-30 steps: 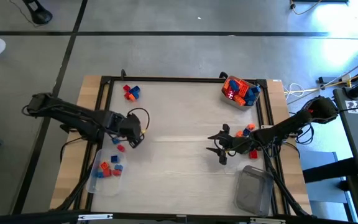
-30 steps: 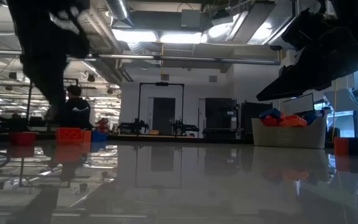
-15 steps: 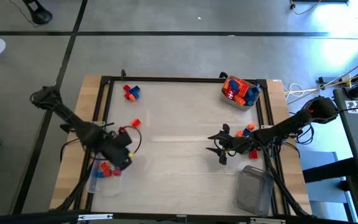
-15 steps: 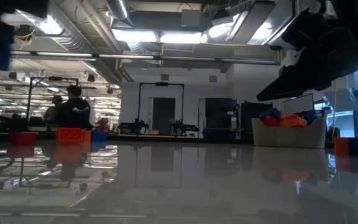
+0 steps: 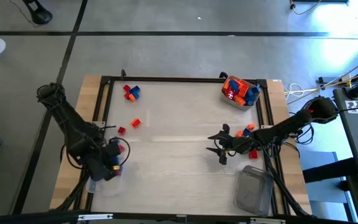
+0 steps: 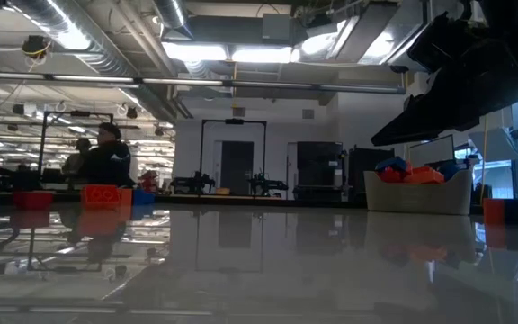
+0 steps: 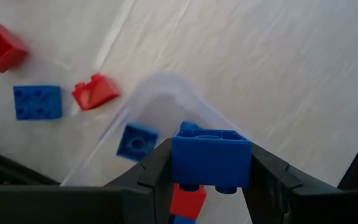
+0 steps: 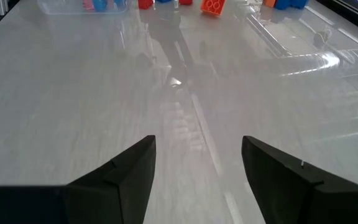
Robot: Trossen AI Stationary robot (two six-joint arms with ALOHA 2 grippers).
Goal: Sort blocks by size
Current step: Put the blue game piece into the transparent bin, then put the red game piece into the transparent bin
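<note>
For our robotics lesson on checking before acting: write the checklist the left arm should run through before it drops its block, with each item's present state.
1. Block held: ok. The left tool is shut on a blue block.
2. Tool over the target tub: ok. The clear tub lies right under it, at the table's near left corner.
3. Tub holds matching sizes: cannot tell. A small blue block and a red block show inside.
4. Loose blocks clear of the drop: ok. The red pieces lie apart on the table.
5. Right tool out of the way: ok, open, waiting across the table.
</note>
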